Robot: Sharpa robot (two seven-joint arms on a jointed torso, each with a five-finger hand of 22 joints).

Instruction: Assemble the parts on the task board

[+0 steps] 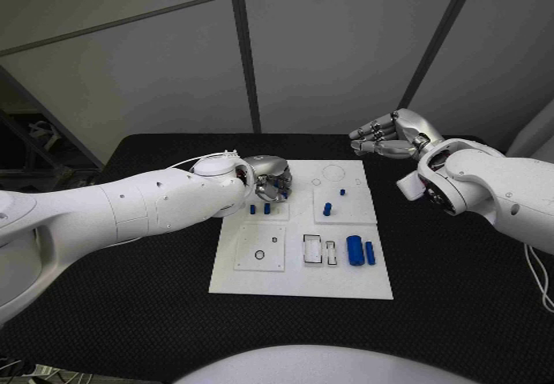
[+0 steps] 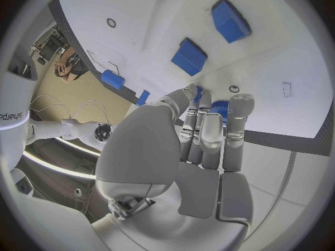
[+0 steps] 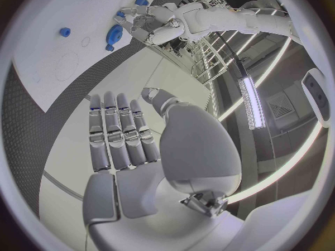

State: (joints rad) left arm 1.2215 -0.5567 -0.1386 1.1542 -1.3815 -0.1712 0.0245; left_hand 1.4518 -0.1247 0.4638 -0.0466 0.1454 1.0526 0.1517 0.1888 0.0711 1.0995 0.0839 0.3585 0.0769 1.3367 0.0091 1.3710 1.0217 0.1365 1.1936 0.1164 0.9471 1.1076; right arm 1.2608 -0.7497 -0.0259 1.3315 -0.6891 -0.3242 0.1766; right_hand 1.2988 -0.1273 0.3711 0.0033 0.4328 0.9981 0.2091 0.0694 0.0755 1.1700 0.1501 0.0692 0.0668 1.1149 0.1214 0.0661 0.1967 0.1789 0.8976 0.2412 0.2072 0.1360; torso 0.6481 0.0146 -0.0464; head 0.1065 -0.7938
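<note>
The white task board (image 1: 303, 272) lies mid-table. My left hand (image 1: 268, 180) hovers low over its far left corner. In the left wrist view its thumb and fingertips (image 2: 237, 103) close around a small blue part, with a blue ribbed round part (image 2: 220, 107) beyond the fingers; the right wrist view shows that part (image 3: 114, 34) at the left hand (image 3: 139, 19). Two small blue pegs (image 1: 260, 210) stand just in front of the hand, seen close (image 2: 190, 56). My right hand (image 1: 387, 136) is raised beyond the board's far right corner, fingers straight and side by side (image 3: 119, 134), holding nothing.
A blue peg (image 1: 327, 210) and a smaller one (image 1: 343, 192) stand in the right plate. Two larger blue cylinders (image 1: 361, 250) lie near the board's front right, beside rectangular slots (image 1: 313, 249). A round hole (image 1: 258, 254) sits front left. Black table (image 1: 127, 320) surrounds the board.
</note>
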